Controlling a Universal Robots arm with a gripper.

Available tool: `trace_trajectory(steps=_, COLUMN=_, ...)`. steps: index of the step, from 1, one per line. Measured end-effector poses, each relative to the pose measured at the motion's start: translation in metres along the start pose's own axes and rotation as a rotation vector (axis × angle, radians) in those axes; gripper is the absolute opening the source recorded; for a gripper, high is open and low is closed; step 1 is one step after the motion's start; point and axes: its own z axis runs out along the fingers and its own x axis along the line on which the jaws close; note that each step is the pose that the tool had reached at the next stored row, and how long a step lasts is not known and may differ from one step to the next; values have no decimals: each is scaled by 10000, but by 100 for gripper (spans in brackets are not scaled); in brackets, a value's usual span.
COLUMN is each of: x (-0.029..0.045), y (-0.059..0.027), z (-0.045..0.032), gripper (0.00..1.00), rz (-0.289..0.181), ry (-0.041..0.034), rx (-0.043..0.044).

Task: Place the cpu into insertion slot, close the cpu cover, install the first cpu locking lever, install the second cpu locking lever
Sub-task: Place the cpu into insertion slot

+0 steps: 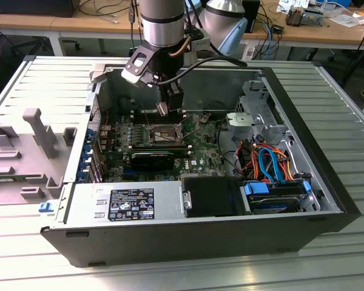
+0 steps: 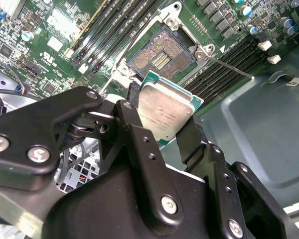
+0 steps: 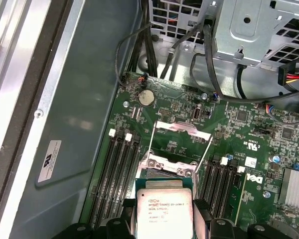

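My gripper (image 1: 163, 109) hangs inside the open computer case, shut on the cpu (image 2: 165, 112), a flat square chip with a silver-grey top and green edge. In both wrist views the black fingers (image 2: 132, 124) pinch the chip's opposite sides. The insertion slot (image 2: 162, 56) lies just beyond the chip, a dark square socket with a silver rim and bare contacts. In the exterior view the chip hovers a little above the slot (image 1: 161, 133). The cpu cover (image 3: 182, 128) stands swung open past the socket. Two thin wire levers (image 3: 150, 142) are raised beside it.
Long black memory slots (image 3: 117, 174) flank the socket on both sides. A grey drive cage (image 1: 258, 118) with orange and blue cables (image 1: 270, 160) is at the exterior view's right. The power supply (image 1: 124, 203) fills the near edge. The case wall (image 3: 89, 99) runs close by.
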Motion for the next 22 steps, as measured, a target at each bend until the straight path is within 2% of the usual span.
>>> trace_trajectory(steps=22, x=0, y=0, z=1, gripper=55, rz=289, ry=-26, rx=-5)
